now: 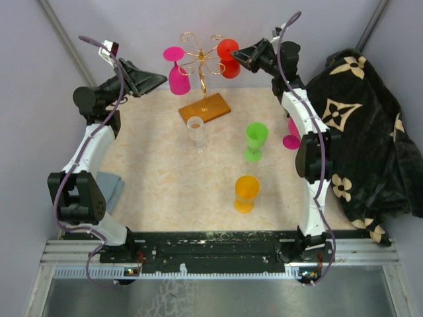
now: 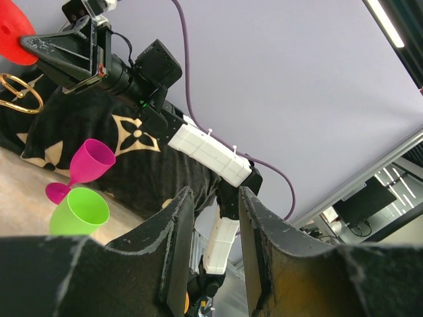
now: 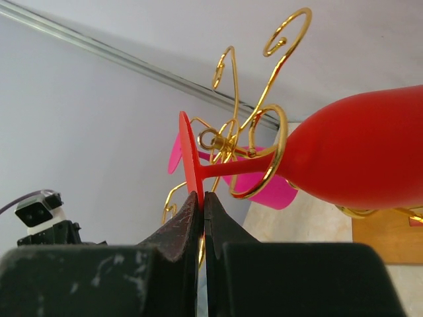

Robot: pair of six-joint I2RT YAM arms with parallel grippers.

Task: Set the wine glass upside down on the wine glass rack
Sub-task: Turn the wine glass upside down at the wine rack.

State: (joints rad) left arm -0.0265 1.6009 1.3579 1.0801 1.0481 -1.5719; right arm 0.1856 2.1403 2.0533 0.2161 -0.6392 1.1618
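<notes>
The wine glass rack point(image 1: 205, 107), far and central, has the red wine glass point(image 3: 360, 155) beside it, stem lying through a scroll loop and crosswise to the right gripper point(image 3: 203, 198), which pinches the foot's rim; the left gripper point(image 2: 215, 198) gapes, empty.

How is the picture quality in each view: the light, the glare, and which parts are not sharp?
Top view: soft, even light, weak shadows; the clear glass is hard to make out. Left wrist view: a bright light strip glares at the upper right; the left fingers are dark and blurred. Right wrist view: the red glass is sharp; the right fingers are dark and blurred.
</notes>
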